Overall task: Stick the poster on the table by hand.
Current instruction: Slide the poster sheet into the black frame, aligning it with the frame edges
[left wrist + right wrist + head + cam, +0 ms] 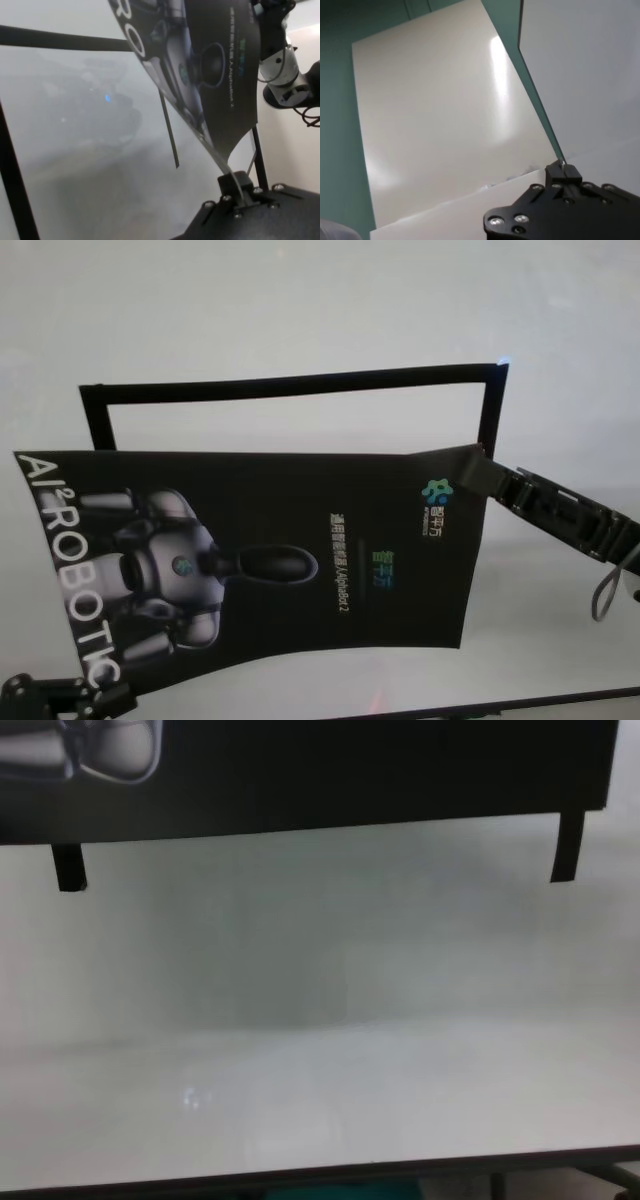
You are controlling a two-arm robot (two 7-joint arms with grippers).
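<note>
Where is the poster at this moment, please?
In the head view the poster hangs above the table, held between the left pincer and right pincer, in front of the black tape outline.

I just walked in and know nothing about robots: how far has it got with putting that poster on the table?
Done: both claws have pinched corners of the large black robot-print poster, the left claw at one, the right claw opposite. In hand: the sheet hangs sagging above the wide white table, over the black tape outline. Left: lowering it inside the outline, pressing it flat and letting go.
</note>
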